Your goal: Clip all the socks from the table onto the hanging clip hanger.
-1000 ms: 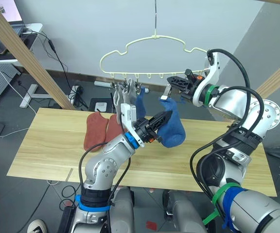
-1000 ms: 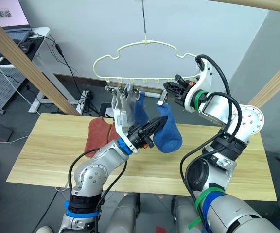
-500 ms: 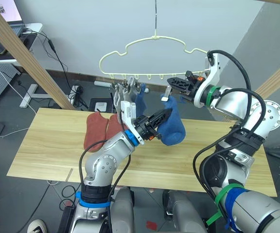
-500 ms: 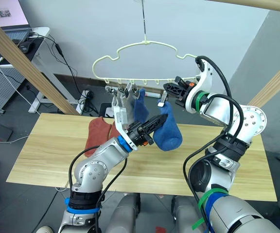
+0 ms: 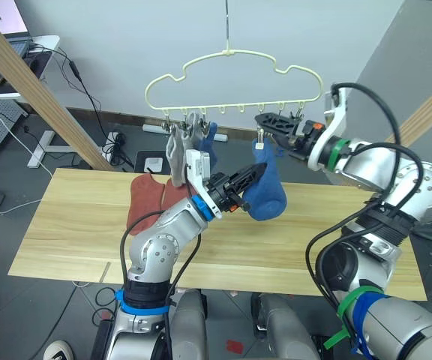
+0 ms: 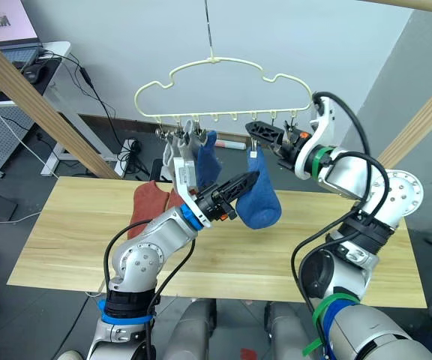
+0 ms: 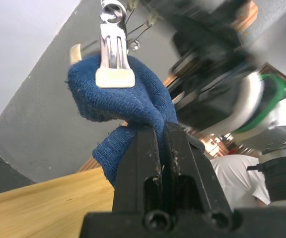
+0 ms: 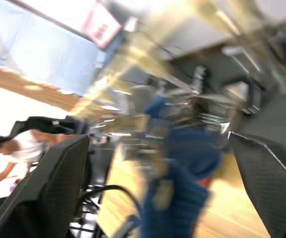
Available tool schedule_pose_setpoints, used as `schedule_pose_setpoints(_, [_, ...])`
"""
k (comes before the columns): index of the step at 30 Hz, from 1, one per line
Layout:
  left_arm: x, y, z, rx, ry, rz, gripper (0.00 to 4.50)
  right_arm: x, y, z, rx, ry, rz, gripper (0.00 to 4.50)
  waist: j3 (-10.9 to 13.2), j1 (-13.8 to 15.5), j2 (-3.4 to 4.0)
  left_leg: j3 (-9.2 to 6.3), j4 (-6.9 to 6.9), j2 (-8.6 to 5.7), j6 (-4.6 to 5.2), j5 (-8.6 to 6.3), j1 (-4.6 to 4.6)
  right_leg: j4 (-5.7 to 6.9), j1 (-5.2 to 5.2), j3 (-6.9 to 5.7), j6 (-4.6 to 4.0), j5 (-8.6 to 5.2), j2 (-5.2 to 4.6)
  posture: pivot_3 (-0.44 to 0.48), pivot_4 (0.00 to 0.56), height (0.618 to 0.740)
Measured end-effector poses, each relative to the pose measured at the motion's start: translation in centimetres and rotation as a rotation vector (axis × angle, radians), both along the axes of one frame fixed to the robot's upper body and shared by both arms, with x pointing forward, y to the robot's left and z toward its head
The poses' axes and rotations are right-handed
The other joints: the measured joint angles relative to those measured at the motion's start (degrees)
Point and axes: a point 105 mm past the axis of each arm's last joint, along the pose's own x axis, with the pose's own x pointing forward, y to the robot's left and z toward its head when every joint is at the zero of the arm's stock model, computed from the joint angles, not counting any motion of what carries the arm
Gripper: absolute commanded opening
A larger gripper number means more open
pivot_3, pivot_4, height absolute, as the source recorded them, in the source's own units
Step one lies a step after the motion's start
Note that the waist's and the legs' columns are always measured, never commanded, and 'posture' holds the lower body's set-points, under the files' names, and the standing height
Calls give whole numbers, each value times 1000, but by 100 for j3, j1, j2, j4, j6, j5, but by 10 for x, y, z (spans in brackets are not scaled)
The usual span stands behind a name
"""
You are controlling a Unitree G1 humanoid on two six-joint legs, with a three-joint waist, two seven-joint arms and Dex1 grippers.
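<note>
A pale yellow-green wire clip hanger (image 5: 231, 54) hangs above the light wood table (image 5: 66, 225). Two light grey socks (image 5: 176, 154) and one blue sock (image 5: 208, 139) hang from its left clips. A second blue sock (image 5: 266, 189) hangs from a metal clip (image 5: 260, 136), whose jaws bite the sock's cuff (image 7: 115, 49). My left gripper (image 5: 255, 174) is shut on this sock just below the clip (image 7: 162, 130). My right gripper (image 5: 268, 122) stands open beside that clip, and the sock shows blurred between its fingers (image 8: 158, 139). Two rust-red socks (image 5: 145, 204) lie on the table.
Thick wooden poles slant past on the left (image 5: 43, 97) and right (image 5: 426, 112). A white desk with a laptop (image 5: 21, 45) stands at the back left, with cables and a power strip (image 5: 115, 139) on the floor. A person in a white shirt (image 8: 9, 148) is off to the side.
My right gripper has opened and let go of the clip, which now holds the second blue sock. The left gripper keeps its hold on the sock. The view has shifted a little.
</note>
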Motion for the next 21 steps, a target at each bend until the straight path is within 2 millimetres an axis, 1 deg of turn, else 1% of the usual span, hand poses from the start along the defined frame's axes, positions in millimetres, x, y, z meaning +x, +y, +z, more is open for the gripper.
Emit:
schedule_pose_setpoints(1, [2, 0, -2, 12, 3, 4, 0, -5, -4, 2, -6, -24, 9, 4458, 0, 0, 0, 0, 1, 0, 2, -1, 0, -2, 1, -1, 0, 0, 0, 44, 315, 740])
schedule_pose_setpoints(3, [6, 3, -6, 39, 3, 18, 0, -11, -8, -1, -16, -41, 23, 4458, 1, -36, -1, 4, 1, 0, 3, -2, 0, -1, 0, 4, 0, 0, -1, 38, 318, 740])
schedule_pose_setpoints(5, [11, 4, -6, 56, -10, 27, 523, -17, -13, -6, -43, -49, 25, 4500, 3, -59, 0, 6, 2, 1, 4, -2, -2, -2, -1, 6, 0, 0, 0, 37, 318, 740])
schedule_pose_setpoints(6, [13, 6, -7, 73, -21, 31, 716, -21, -17, -7, -79, -67, 14, 4500, 7, -80, 5, 8, 2, -1, 4, -2, -2, -1, -3, 9, 0, 0, -1, 34, 320, 740])
schedule_pose_setpoints(9, [18, 11, -9, 121, -44, 29, 1657, -33, -23, -8, -218, -145, -28, 4500, 9, -114, 8, 9, -3, 3, 4, -3, -1, -2, -7, 8, 2, -1, 3, 30, 322, 740])
schedule_pose_setpoints(12, [28, 33, -21, 221, -51, 84, 2625, -49, -18, -28, -417, -208, -59, 4500, 9, -152, 8, 12, -15, 7, 4, -3, 1, -2, -16, 13, 6, -6, 6, 29, 323, 740])
schedule_pose_setpoints(14, [33, 43, -27, 266, -55, 118, 3247, -53, -11, -45, -498, -225, -71, 4500, 11, -208, 6, 19, -15, 6, 4, -3, -3, -1, -23, 20, 7, -6, 5, 33, 324, 740])
schedule_pose_setpoints(16, [33, 47, -30, 304, -69, 129, 3861, -52, -6, -52, -523, -252, -108, 4500, 12, -229, 3, 22, -13, 6, 3, -3, -4, -1, -25, 23, 8, -6, 4, 45, 329, 740])
schedule_pose_setpoints(17, [32, 53, -34, 341, -71, 141, 3861, -51, -4, -54, -536, -273, -140, 4500, 12, -242, 3, 23, -13, 7, 3, -3, -3, 0, -25, 24, 8, -6, 4, 52, 332, 740])
schedule_pose_setpoints(18, [32, 61, -39, 392, -72, 169, 3880, -49, -4, -55, -544, -297, -191, 4317, 14, -261, 1, 26, -15, 10, 3, -3, -2, 1, -30, 26, 8, -6, 5, 52, 332, 740])
schedule_pose_setpoints(19, [33, 72, -45, 451, -67, 211, 3886, -45, -5, -57, -550, -319, -257, 4103, 17, -264, 2, 28, -17, 11, 2, -2, -5, 7, -42, 28, 8, -6, 5, 63, 336, 740])
schedule_pose_setpoints(20, [33, 76, -45, 472, -70, 228, 3886, -43, -6, -57, -557, -328, -287, 3923, 20, -255, 2, 29, -17, 12, 2, -2, -11, 9, -50, 28, 8, -6, 5, 63, 336, 740])
schedule_pose_setpoints(21, [31, 80, -43, 491, -77, 240, 3886, -39, -6, -56, -577, -364, -337, 3561, 23, -248, -2, 27, -16, 12, 1, -2, -24, 12, -63, 25, 9, -5, 5, 73, 338, 740])
